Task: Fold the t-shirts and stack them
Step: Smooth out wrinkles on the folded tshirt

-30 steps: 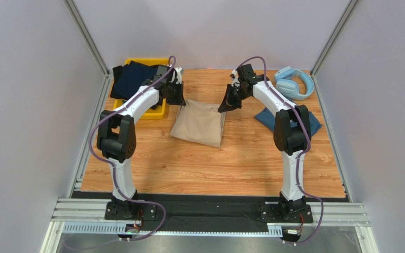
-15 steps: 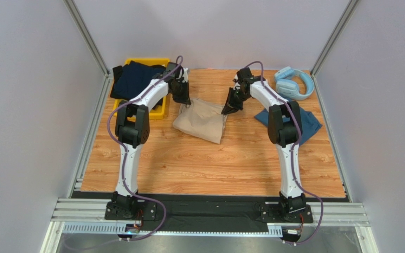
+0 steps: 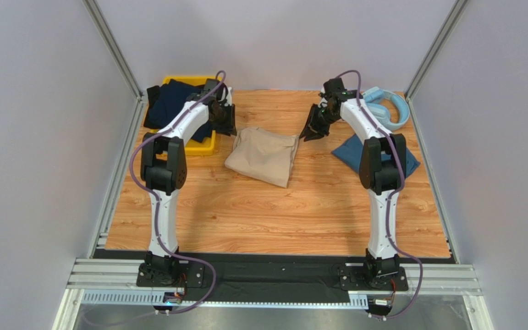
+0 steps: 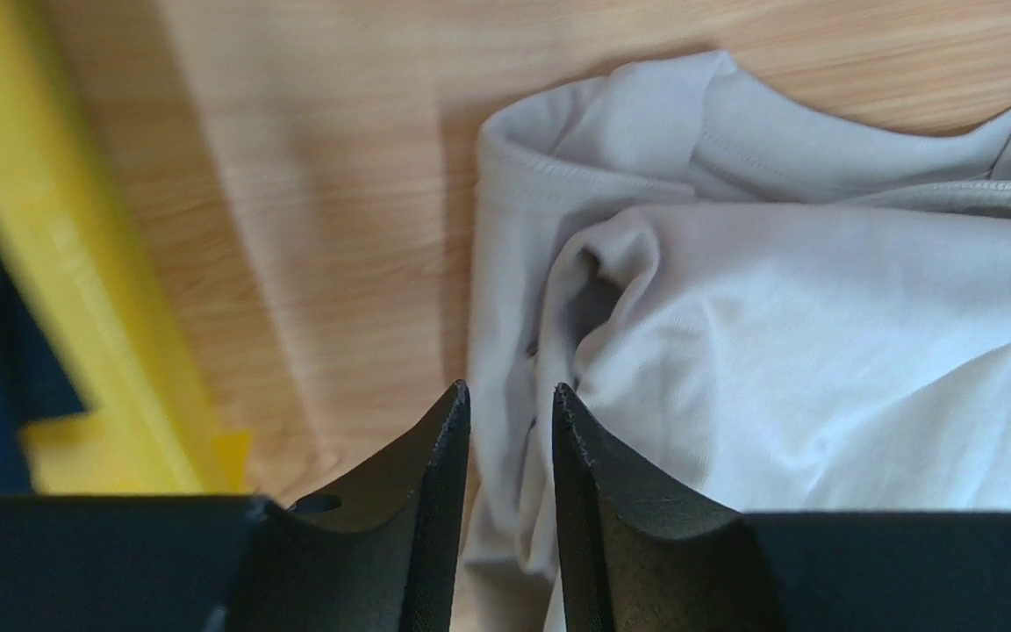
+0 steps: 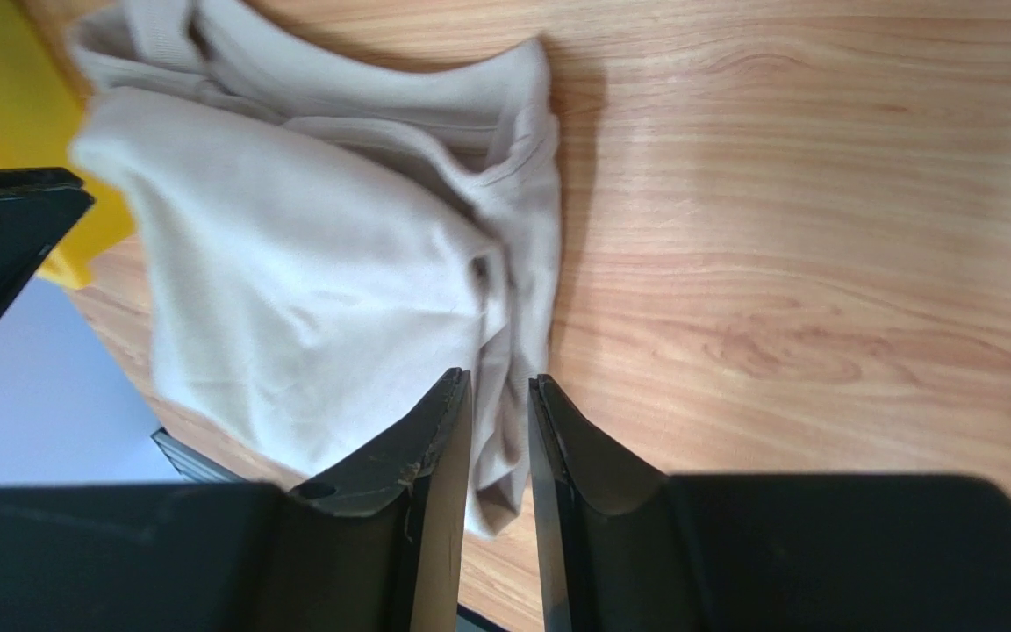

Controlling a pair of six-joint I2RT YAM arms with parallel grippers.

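Well, L fingers (image 4: pixel 405 527), R fingers (image 5: pixel 399 527) apart — tee (image 4: pixel 801 329) unheld.

Wooden table (image 3: pixel 273 213) fills the middle of the view, warm plank grain running side to side. Up in the far left corner sits a yellow bin (image 3: pixel 201 146), tight against the table's left edge. Across at the far right corner, light-blue headphones (image 3: pixel 392 108) lie on the wood, well apart from the bin. Plain grey walls (image 3: pixel 273 41) close in on three sides, with metal posts (image 3: pixel 112 48) rising at the back corners. Along the near edge run silver rails (image 3: pixel 98 278) and a black strip (image 3: pixel 273 269).
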